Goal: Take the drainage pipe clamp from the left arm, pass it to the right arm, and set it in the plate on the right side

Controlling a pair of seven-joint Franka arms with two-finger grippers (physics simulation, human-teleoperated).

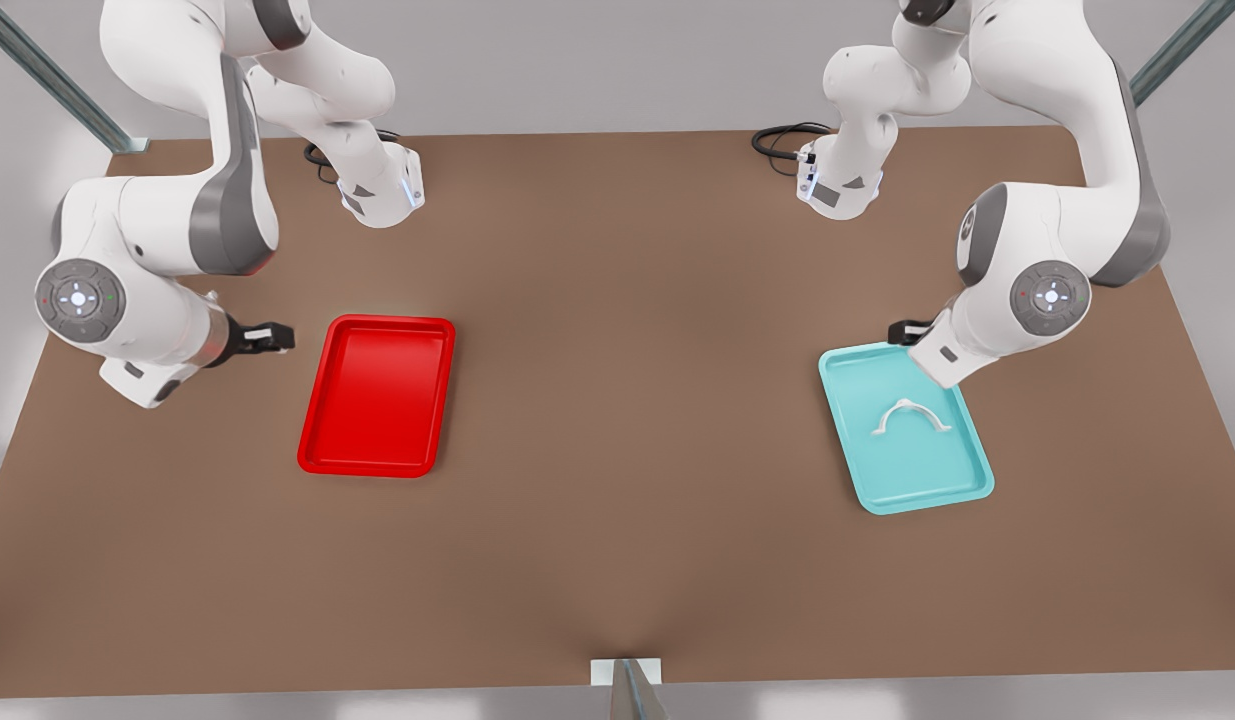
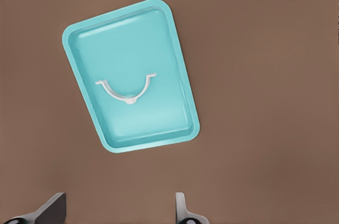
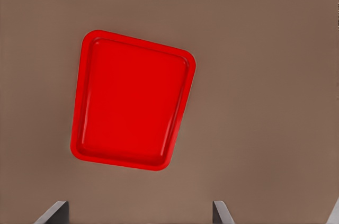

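Plain brown tabletop [image 1: 617, 480], pale grey wall behind, slanted metal struts [image 1: 52, 75] at corners, possibly frame supports

Clamp: I see the drainage pipe clamp [image 1: 909, 416] [image 2: 126, 89] as plain white, no markings.
Teal tray [image 1: 967, 480] [image 2: 85, 30]: I read it as even light teal, paler sheen on its floor.
Plate [image 1: 322, 440] [image 3: 85, 65]: bright red all over, darker red along the rim.
Table [image 1: 617, 400]: flat brown, unpatterned.
Arms: my 2 arms, the left arm [image 1: 1067, 200] and the right arm [image 1: 167, 210], are white with grey joint bands.
Grippers: I see black on the left gripper [image 1: 902, 332] [image 2: 119, 213] and the right gripper [image 1: 267, 336] [image 3: 140, 216].
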